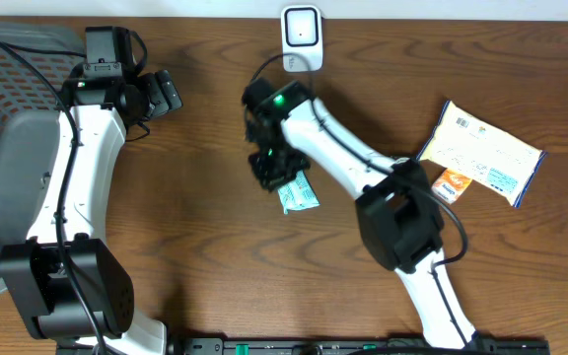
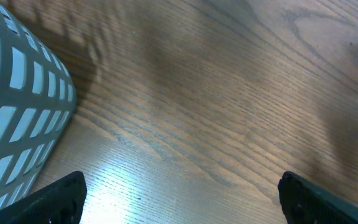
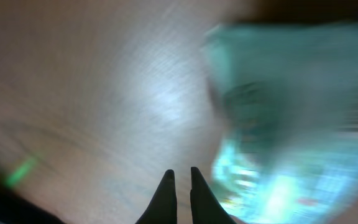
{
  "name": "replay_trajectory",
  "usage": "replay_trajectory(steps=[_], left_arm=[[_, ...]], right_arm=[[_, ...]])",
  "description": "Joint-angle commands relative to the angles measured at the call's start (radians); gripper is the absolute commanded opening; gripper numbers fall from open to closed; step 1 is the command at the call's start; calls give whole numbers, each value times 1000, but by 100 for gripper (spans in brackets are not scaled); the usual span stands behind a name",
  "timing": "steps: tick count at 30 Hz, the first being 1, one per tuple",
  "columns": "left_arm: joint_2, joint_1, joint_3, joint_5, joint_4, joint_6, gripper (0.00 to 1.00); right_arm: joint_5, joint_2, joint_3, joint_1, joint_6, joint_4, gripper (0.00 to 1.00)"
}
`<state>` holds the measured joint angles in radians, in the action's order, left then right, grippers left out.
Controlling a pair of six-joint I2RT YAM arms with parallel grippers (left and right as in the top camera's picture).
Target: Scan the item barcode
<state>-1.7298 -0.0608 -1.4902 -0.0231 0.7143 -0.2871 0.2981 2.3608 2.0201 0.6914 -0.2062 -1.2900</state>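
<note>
Overhead, we list a brown wooden table (image 1: 195,247) with a white scanner (image 1: 302,35) at the top centre of the frame. A teal packet (image 1: 299,192) lies flat at the centre, below the scanner and well apart from it. The right gripper (image 1: 269,173) sits at the packet's upper left edge, on an arm that runs in from the lower right. At the right of the frame we note a white and yellow pouch (image 1: 481,153), with a small orange sachet (image 1: 452,184) touching its lower left edge. A grey mesh basket (image 1: 8,108) fills the left edge. The left gripper (image 1: 166,94) is at the upper left, beside the basket. In the right wrist view, which is blurred, the right gripper (image 3: 179,177) has its jaws drawn together with nothing between them, and the packet (image 3: 284,124) fills the right half of the frame beside the tips; we cannot tell whether they touch it. In the left wrist view, the left gripper (image 2: 185,199) has its jaws spread wide over bare wood, with the basket (image 2: 17,93) at the left.
</note>
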Motion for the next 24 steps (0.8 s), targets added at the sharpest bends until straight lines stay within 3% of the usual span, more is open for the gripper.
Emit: replay_trajectory(steps=[1, 14, 18, 24], left_arm=[[13, 1, -20, 10, 3, 14, 98], [13, 1, -20, 10, 3, 14, 98], [13, 1, -20, 10, 3, 14, 98], [13, 1, -20, 10, 3, 14, 98]], right_arm=[[21, 1, -80, 32, 28, 0, 4], [-314, 1, -115, -106, -44, -61, 1], [-313, 1, -113, -149, -39, -61, 1], [-145, -18, -59, -155, 93, -71, 1]])
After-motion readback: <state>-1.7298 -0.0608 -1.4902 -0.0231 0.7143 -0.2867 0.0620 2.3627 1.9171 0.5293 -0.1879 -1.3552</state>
